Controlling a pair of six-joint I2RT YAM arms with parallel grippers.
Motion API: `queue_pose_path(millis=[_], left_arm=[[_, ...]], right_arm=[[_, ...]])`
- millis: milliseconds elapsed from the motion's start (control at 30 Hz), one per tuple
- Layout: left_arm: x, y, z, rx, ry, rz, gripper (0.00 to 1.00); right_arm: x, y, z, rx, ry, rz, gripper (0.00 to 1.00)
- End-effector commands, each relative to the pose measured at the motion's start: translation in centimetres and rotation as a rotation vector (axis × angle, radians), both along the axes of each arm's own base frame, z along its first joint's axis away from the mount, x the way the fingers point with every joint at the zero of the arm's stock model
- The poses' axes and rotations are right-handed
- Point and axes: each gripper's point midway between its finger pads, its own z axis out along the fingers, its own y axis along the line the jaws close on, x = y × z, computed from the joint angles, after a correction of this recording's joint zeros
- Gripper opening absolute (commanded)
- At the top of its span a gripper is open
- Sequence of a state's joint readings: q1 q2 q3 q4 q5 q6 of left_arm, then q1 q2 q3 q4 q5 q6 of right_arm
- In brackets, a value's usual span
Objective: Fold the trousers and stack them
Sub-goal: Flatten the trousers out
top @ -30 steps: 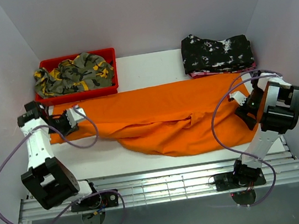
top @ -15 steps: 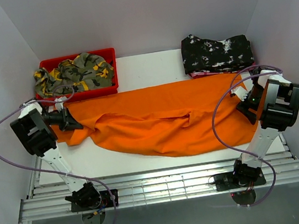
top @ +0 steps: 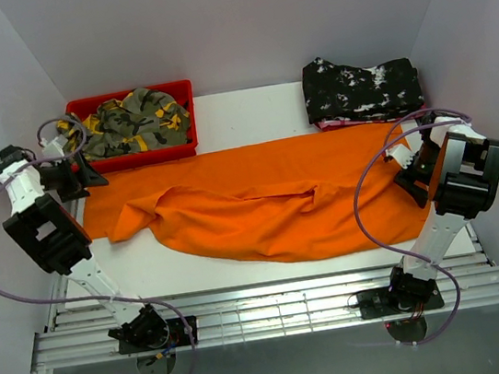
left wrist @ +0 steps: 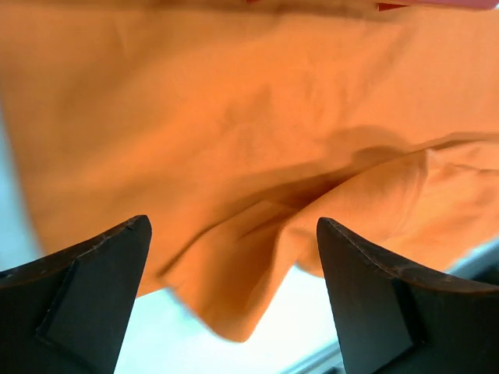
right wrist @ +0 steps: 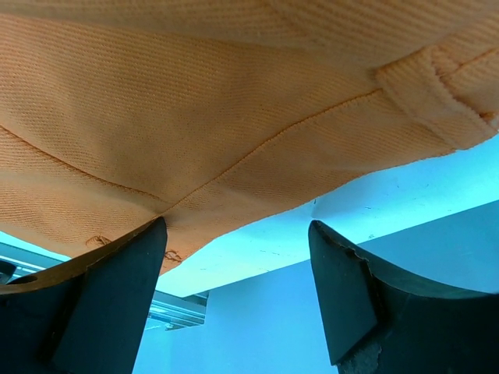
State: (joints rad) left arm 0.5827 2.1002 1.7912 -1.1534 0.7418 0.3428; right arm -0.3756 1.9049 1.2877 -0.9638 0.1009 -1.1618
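The orange trousers (top: 270, 203) lie spread lengthwise across the white table, with a folded-over flap near their left end and a rumpled bulge toward the front. My left gripper (top: 92, 175) hovers over that left end, just in front of the red bin. Its fingers stand wide open above the orange cloth (left wrist: 234, 140), and nothing is between them (left wrist: 234, 300). My right gripper (top: 406, 176) sits at the trousers' right end, open too (right wrist: 238, 292). The seamed cloth edge (right wrist: 195, 117) hangs just past its fingertips, ungripped.
A red bin (top: 182, 89) at the back left holds a green-yellow camouflage garment (top: 124, 121). A black white-speckled garment (top: 361, 87) lies folded at the back right. White walls close in on both sides. A metal rail (top: 267, 310) runs along the near table edge.
My left gripper swung left and back toward the bin, opened and let go of the trousers' left end, which now lies on the table. The right arm barely moved.
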Motion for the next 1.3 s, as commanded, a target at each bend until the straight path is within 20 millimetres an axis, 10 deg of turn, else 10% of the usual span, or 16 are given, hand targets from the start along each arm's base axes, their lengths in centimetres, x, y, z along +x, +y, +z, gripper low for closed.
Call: queue_pose_path(millis=[0,33,133,300,433,967,1267], left_arm=[[1.6,2.9,8.4,0.371,-0.352,-0.134,0.98],[0.9,2.5,11.1,0.452,-0.447,-0.187,0.98],[-2.2,0.4,10.2,0.618,-0.620,-0.493,0.98],[-9.3,-3.2,7.1,0.962,-0.821,-0.990,0.98],[-11.2,-4.9,4.2,1.066,-0.912,-1.138,0.98],[-7.5,-3.5,-3.1,1.476,-1.065,-1.324,0.94],[-2.6,-0.4,1.3,1.246,-0.970,-1.004,0.47]], right_arm=[[0.6,0.2,1.0,0.011,-0.031,0.006,0.79],[0.7,0.2,1.2,0.013,-0.037,0.007,0.79],[0.4,0.7,1.8,0.038,-0.036,0.021,0.79],[-0.1,1.7,3.5,0.074,-0.052,0.040,0.79],[-0.8,2.8,4.6,0.126,-0.044,0.047,0.79],[-4.8,4.5,2.3,0.161,0.092,-0.051,0.79],[-4.1,4.0,0.9,0.147,0.106,-0.075,0.78]])
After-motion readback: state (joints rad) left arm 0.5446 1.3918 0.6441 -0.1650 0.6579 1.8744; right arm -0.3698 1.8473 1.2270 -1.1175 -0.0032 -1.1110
